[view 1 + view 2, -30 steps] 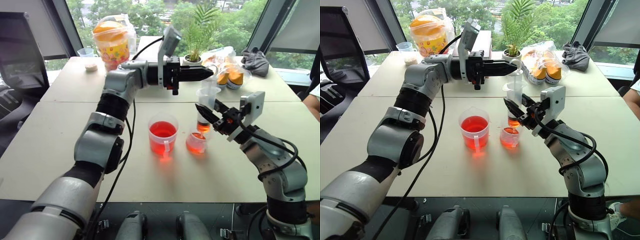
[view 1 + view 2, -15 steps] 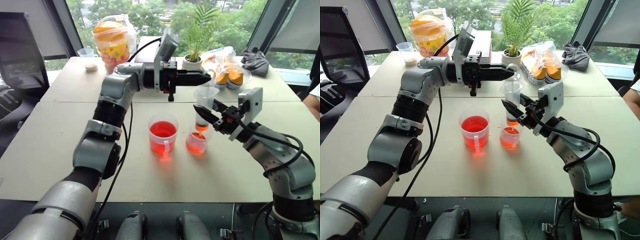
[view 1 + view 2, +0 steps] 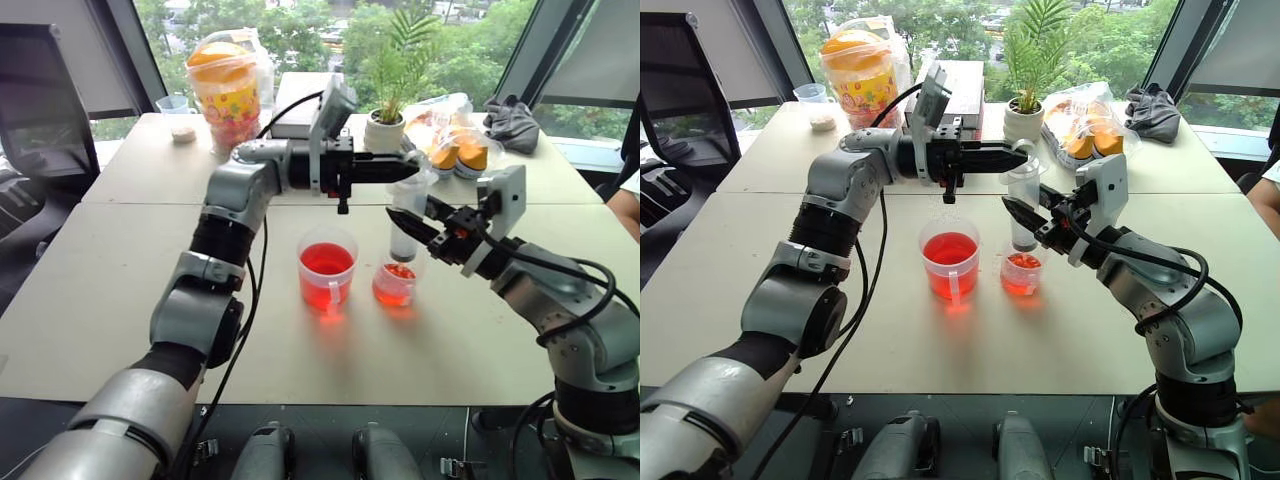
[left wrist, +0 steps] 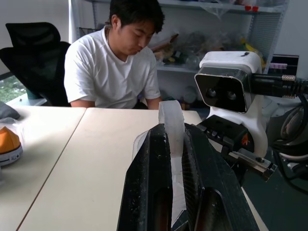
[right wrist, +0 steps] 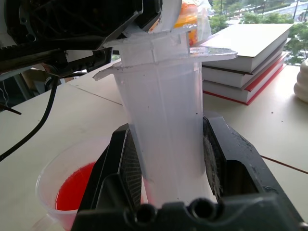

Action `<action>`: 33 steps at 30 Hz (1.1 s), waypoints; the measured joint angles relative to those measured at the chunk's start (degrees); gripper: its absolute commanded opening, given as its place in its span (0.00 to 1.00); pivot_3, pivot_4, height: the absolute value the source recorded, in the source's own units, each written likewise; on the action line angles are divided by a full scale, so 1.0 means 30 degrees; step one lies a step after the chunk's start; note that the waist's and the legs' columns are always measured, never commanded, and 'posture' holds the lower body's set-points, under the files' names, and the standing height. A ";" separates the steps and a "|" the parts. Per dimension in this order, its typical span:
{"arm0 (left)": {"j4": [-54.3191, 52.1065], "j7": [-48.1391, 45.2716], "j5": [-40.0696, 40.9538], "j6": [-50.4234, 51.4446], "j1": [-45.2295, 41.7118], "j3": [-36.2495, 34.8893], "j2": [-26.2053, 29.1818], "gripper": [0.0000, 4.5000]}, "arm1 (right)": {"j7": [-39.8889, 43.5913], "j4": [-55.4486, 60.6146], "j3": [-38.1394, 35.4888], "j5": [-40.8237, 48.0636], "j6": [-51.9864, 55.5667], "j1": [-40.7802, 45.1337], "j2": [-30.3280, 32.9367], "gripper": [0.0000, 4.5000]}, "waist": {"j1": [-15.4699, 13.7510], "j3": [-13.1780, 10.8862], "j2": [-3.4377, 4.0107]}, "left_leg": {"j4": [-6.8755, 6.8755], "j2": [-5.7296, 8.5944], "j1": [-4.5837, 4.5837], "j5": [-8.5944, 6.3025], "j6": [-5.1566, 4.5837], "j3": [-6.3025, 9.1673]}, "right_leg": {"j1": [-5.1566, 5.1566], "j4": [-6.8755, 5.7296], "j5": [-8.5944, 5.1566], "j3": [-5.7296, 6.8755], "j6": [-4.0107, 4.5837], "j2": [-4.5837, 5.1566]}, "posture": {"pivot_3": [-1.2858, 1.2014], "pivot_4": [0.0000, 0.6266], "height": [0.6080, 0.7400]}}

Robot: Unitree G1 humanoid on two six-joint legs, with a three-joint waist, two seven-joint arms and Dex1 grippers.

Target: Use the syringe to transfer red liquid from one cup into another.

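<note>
A pale table is seen under both arms. Beyond the left gripper a stack of books, a yellow snack tub and a potted palm are set; no writing on them can be read. Just below the left gripper, the larger handled cup is stood, holding red liquid. Beside it, directly under the right gripper, the smaller cup is placed with red liquid in its bottom.

The syringe is held upright between the two, long axis vertical, nozzle pointed down into the smaller cup and plunger end up. Its printed marks cannot be read. The barrel is clamped by the right gripper, one finger on each side, as seen in the right wrist view. The plunger top is pinched by the left gripper's fingers, which are closed on it from the side.
</note>
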State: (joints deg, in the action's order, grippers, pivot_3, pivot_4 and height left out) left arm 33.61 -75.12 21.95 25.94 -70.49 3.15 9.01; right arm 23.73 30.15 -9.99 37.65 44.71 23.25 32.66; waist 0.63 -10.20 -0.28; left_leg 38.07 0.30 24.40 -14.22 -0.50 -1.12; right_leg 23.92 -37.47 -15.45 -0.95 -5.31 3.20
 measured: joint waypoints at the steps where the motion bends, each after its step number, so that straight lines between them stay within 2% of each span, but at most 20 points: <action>1: -0.0012 0.0027 0.0001 0.0005 0.0039 0.0000 -0.0013 0.01 | -0.0075 0.0001 -0.0003 0.0111 0.0086 0.0003 0.0021 0.31 | -0.0001 0.0000 0.0000 | 0.0000 0.0000 0.0000 0.0000 0.0000 0.0000 | 0.0000 0.0000 0.0000 0.0000 0.0000 0.0000 | 0.52 0.24 1.00; 12: -0.0599 0.0198 0.0224 0.0542 0.0041 -0.0038 0.0149 0.01 | -0.0632 0.0421 -0.0153 0.0702 0.0392 0.0011 0.0003 0.31 | 0.0003 0.0000 0.0000 | 0.0001 0.0000 0.0000 0.0000 0.0000 0.0000 | 0.0000 0.0000 0.0001 -0.0001 -0.0001 0.0000 | 0.52 0.24 1.00; 15: -0.0738 0.0138 0.0503 0.1422 0.0018 -0.0177 0.0505 0.28 | -0.0740 0.0610 -0.0133 0.0612 0.0235 -0.0297 -0.0192 0.31 | 0.0004 0.0000 0.0000 | 0.0000 0.0000 0.0000 0.0000 0.0000 0.0001 | 0.0000 0.0000 0.0001 0.0000 -0.0001 -0.0001 | 0.52 0.24 1.00; 21: -0.0782 0.0119 0.0809 0.2514 0.0025 -0.0437 0.2314 0.97 | -0.0872 0.0732 0.0124 0.0234 -0.0649 -0.1210 -0.0703 0.31 | 0.0080 0.0000 0.0001 | 0.0000 -0.0008 -0.0006 0.0000 0.0000 -0.0002 | 0.0013 -0.0018 0.0002 -0.0004 -0.0003 -0.0008 | 0.52 0.24 1.00; 22: -0.0786 0.0125 0.0845 0.2584 0.0022 -0.0634 0.2754 0.99 | -0.0852 0.0732 0.0335 0.0189 -0.0682 -0.1396 -0.0820 0.31 | 0.0081 0.0000 0.0001 | 0.0000 -0.0009 -0.0005 0.0000 0.0000 -0.0002 | 0.0018 -0.0025 0.0001 -0.0005 -0.0002 -0.0008 | 0.52 0.24 1.00; 28: -0.1904 0.0233 0.1267 0.3638 0.0367 -0.1613 0.5356 0.99 | -0.0830 0.0527 0.0611 -0.0121 -0.0855 -0.1462 -0.0804 0.31 | 0.0035 0.0000 0.0000 | 0.0001 -0.0008 0.0001 0.0000 0.0001 -0.0015 | 0.0030 -0.0031 0.0001 -0.0020 -0.0003 -0.0003 | 0.52 0.24 1.00; 33: -0.4948 0.0755 0.2214 0.5072 0.2936 -0.1948 0.6022 0.99 | -0.1825 -0.0447 -0.0656 0.1036 0.1033 0.2023 -0.0165 0.31 | 0.0026 0.0001 0.0002 | 0.0035 -0.0002 -0.0001 0.0001 0.0002 -0.0038 | 0.0031 -0.0055 0.0011 -0.0039 -0.0010 0.0029 | 0.52 0.24 1.00</action>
State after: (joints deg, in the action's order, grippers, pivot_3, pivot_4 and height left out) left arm 18.77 -72.86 28.60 41.15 -61.68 -2.70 27.07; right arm 18.25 28.81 -11.95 40.76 47.81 29.32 32.16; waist 0.71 -10.20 -0.27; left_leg 38.18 0.30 24.40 -14.21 -0.49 -1.24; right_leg 24.01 -37.64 -15.41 -1.07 -5.34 3.29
